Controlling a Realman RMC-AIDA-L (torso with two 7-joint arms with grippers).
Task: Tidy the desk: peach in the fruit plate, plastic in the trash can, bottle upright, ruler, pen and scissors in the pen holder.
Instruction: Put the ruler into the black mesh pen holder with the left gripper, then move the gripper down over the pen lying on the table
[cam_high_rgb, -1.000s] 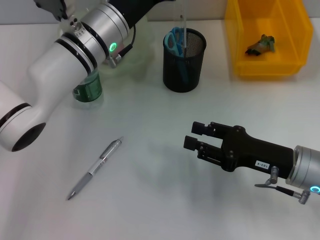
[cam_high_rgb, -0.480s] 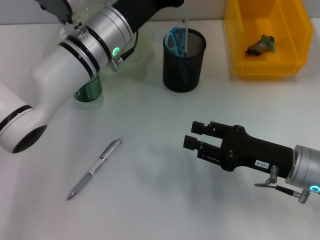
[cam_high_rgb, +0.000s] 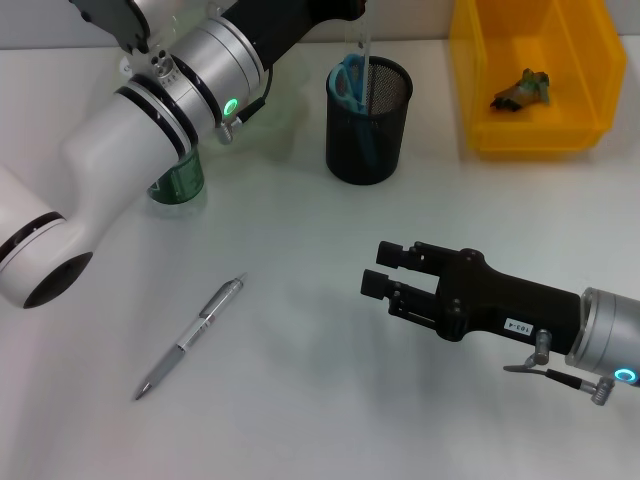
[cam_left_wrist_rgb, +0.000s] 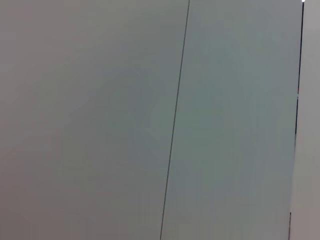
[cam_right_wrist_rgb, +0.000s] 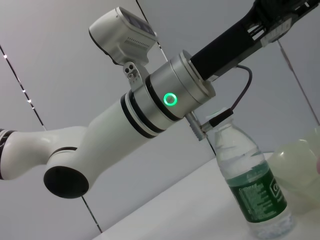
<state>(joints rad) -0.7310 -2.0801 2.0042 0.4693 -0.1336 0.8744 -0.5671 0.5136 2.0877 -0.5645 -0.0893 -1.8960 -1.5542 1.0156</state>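
The right gripper (cam_high_rgb: 380, 270) hovered over the bare white desk (cam_high_rgb: 300, 400), its two black blocky fingers (cam_high_rgb: 393, 256) spread apart with nothing between them; a small white sticker on its black body carried print too small to read. Well out beyond the fingertips, toward the robot's left, the slim silver-grey pen (cam_high_rgb: 190, 338) lay flat, its long axis diagonal, the pointed tip toward the near edge and the other end toward the far side. Far ahead of the fingers stood the black wire-mesh pen holder (cam_high_rgb: 368, 120), a cylinder holding the light blue scissors (cam_high_rgb: 349, 80); the clear ruler (cam_high_rgb: 364, 45) was upright. The bottle (cam_right_wrist_rgb: 252, 185) stood upright, its dark green label bearing white writing I could not read. Crumpled plastic (cam_high_rgb: 520, 88) lay in the yellow rectangular trash can (cam_high_rgb: 535, 135). The left gripper was partly in sight, its fingertips out of view, so whether its fingers were open or closed, or held anything, could not be judged.
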